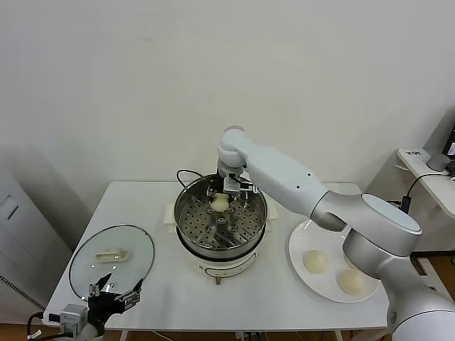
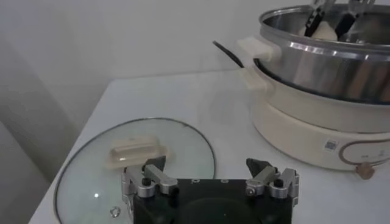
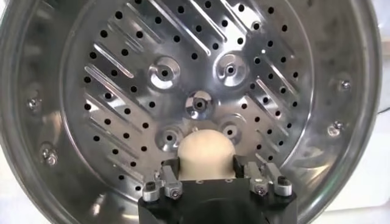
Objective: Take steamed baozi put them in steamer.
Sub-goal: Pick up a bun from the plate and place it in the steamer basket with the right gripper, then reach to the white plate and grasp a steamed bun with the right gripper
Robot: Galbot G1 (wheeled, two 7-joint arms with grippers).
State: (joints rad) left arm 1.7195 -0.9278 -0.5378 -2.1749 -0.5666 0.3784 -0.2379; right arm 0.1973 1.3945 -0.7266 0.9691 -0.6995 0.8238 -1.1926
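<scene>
Step in hand: we judge this to be the placing of one bun into the steamer (image 1: 220,222), at the point of letting go.

Right gripper (image 3: 206,176): it hangs over the far part of the steamer's holed tray (image 3: 201,79), with a bun (image 3: 206,155) between its fingers (image 3: 167,179). In the right wrist view the fingers stand on either side of the bun with little or no gap; we cannot tell whether they pinch it or have just let it loose, nor whether the bun already rests on the tray.

Left gripper (image 2: 210,182): parked at the near left corner of the table (image 1: 142,199), fingers spread wide and holding nothing, just over the near rim of the glass lid (image 1: 112,259).

Buns: we see three. One sits in the right gripper above the tray; two more (image 1: 315,261) lie on the white plate (image 1: 302,238) to the right of the steamer, near each other but apart. The right arm may hide part of the plate, so we cannot say whether another bun lies there.

Steamer: a shiny pot on a white base with a black cord (image 1: 183,174), at the middle of the table. Apart from the bun at the gripper, the tray shows bare.

Progress: we judge the task early, with the plate's buns not yet moved.

Next move: we expect the right fingers must part fully, then rise straight up clear of the pot's rim before swinging to the plate. A sticky bun could lift with one finger.
</scene>
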